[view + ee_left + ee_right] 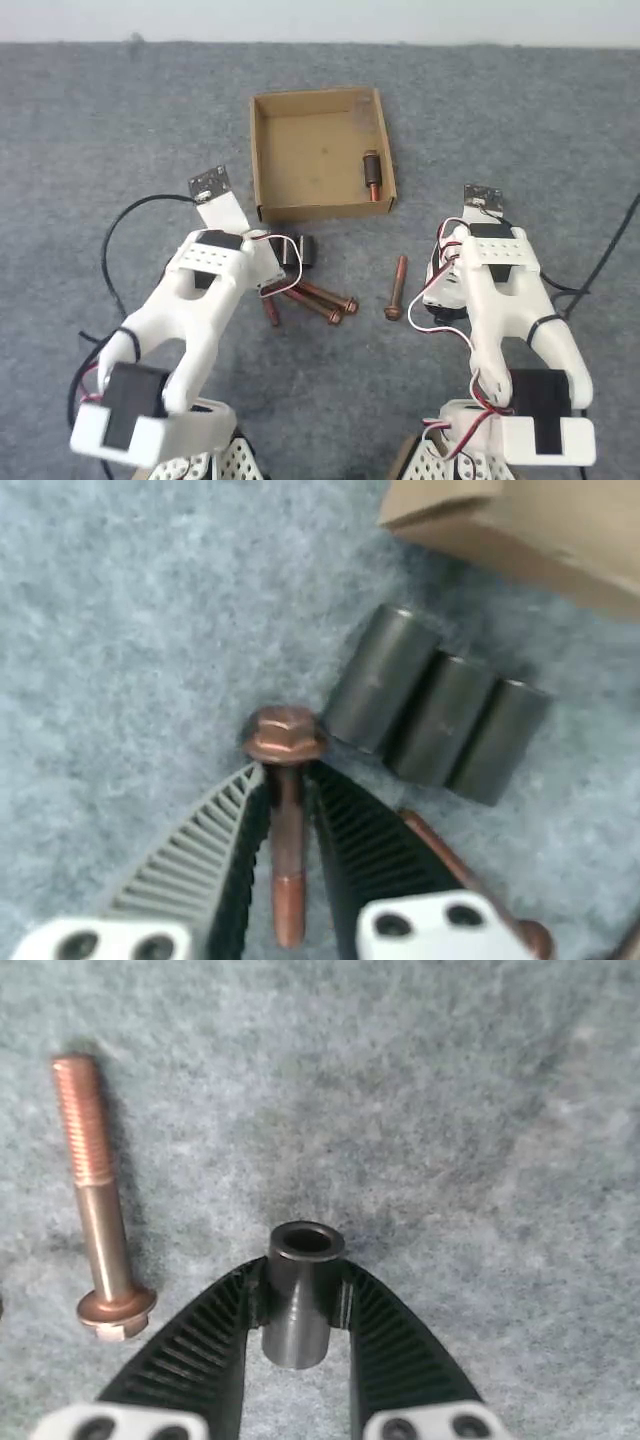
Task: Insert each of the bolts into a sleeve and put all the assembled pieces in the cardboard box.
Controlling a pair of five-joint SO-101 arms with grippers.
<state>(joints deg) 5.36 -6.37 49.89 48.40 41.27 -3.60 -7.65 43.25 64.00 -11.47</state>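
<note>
Step in hand: bolt and sleeve gripped, insertion not yet made; one assembled piece [372, 177] lay in the brown cardboard box [262, 150].
Left end effector [285, 780]: clamped on a copper hex-head bolt [285, 735].
Right end effector [300, 1278]: clamped on a black cylindrical sleeve [298, 1335].
Next move: likely required lining up the bolt's tip with the sleeve's bore.

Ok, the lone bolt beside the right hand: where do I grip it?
Take the lone bolt on its smooth shank near the head, from straight above, closing across it, leaving the threaded end free for the sleeve in the right hand. It lies flat with open carpet either side.
</note>
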